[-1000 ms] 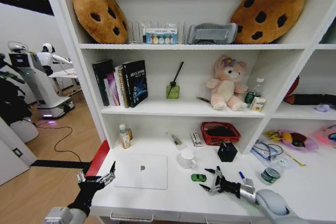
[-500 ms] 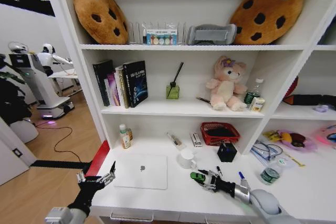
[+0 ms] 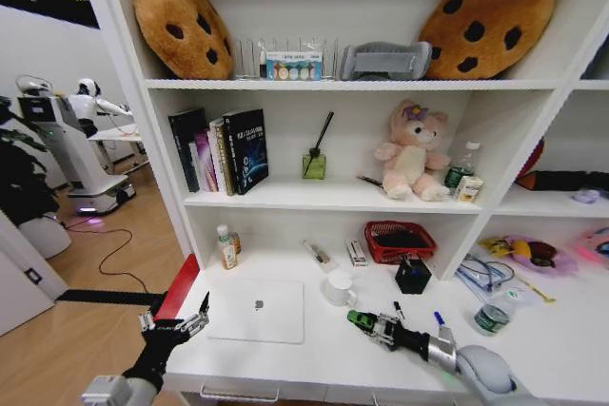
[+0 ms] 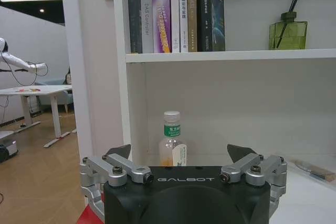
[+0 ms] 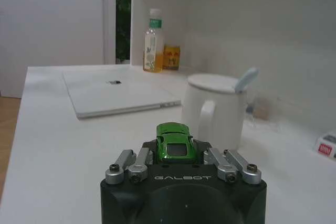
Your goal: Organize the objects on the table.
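The tiny green toy car (image 3: 359,319) sits between the fingers of my right gripper (image 3: 369,324), low over the white table (image 3: 324,354) in front of the mug. In the right wrist view the car (image 5: 175,141) is pinched between the jaws of the right gripper (image 5: 176,153). The silver laptop (image 3: 257,311) lies closed to the left, and its lid (image 5: 118,95) stretches beyond the car. A blue pen (image 3: 439,318) and a short black pen (image 3: 398,309) lie just right of the gripper. My left gripper (image 3: 177,324) hangs open off the table's left end, and this left gripper (image 4: 180,156) faces a bottle.
A white mug (image 3: 339,287) with a spoon stands right behind the car. A black box (image 3: 412,276), a red basket (image 3: 400,240) and a small bottle (image 3: 226,247) stand farther back under the shelf. A plastic bottle (image 3: 492,316) stands at the right.
My right gripper moved left from beside the blue pen to the green car and shut on it. The left arm has stayed still.
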`<state>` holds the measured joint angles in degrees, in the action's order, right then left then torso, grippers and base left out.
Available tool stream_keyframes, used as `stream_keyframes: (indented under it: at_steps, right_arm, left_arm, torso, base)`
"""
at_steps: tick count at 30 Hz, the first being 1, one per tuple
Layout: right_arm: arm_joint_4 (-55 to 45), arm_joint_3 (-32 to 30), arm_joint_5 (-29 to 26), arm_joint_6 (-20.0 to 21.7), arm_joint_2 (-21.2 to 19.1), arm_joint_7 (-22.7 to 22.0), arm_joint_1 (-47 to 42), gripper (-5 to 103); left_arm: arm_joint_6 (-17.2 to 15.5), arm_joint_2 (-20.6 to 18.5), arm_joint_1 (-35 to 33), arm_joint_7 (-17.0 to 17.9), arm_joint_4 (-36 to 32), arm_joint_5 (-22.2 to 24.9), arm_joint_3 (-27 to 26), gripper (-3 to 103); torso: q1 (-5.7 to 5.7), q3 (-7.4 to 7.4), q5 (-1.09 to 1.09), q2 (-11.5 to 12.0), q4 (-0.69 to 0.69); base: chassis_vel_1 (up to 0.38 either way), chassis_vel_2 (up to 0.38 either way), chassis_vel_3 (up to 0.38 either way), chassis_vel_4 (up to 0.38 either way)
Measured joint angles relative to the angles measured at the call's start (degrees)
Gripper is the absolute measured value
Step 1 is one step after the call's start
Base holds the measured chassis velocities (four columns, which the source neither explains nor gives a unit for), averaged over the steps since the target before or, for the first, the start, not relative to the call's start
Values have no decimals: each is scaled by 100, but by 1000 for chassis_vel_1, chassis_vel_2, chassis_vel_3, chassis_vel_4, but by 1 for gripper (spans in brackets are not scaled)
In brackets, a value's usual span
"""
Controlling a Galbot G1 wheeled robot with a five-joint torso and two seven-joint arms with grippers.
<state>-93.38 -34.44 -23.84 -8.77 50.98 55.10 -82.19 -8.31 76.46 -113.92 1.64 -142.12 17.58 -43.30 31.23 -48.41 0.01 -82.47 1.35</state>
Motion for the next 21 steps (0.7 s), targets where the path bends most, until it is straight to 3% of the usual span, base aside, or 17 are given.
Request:
stream_keyframes:
  at_steps: [6, 9, 10, 12, 13, 16, 21]
  right_arm:
    - [-904, -302, -511, 104, -290, 15, -174, 37]
    - [-1555, -553, -1182, 424, -678, -255, -27, 37]
    - [-1555, -553, -1182, 424, -678, -255, -27, 37]
    - [-1868, -655, -1957, 801, -1168, -639, 396, 37]
    - [-1868, -655, -1957, 801, -1168, -639, 396, 37]
    - [-1865, -481, -2730, 1150, -1787, -1016, 1333, 37]
    - [-1398, -44, -3106, 1423, -2277, -1347, 2497, 37]
  left_arm:
    - [-1, 0, 0, 1, 0, 0, 0, 100]
    - [-1, 0, 0, 1, 0, 0, 0, 100]
    - [-1, 0, 0, 1, 0, 0, 0, 100]
    - [-1, 0, 0, 1, 0, 0, -1, 100]
    - [-1, 0, 0, 1, 0, 0, -1, 100]
    - [-1, 0, 0, 1, 0, 0, 0, 100]
    - [-1, -1, 0, 1, 0, 0, 0, 100]
  torso:
    - [0, 1, 0, -1, 0]
    - [0, 2, 0, -1, 0]
    - [0, 2, 0, -1, 0]
    - [0, 2, -2, -2, -2]
    - [0, 2, -2, -2, -2]
    - [0, 2, -1, -2, -2]
    - [0, 1, 0, -2, -1]
  base:
    - [0, 0, 0, 0]
    - [0, 0, 0, 0]
    - [0, 0, 0, 0]
    - [0, 0, 0, 0]
    - [0, 0, 0, 0]
    - [0, 0, 0, 0]
    - [0, 0, 0, 0]
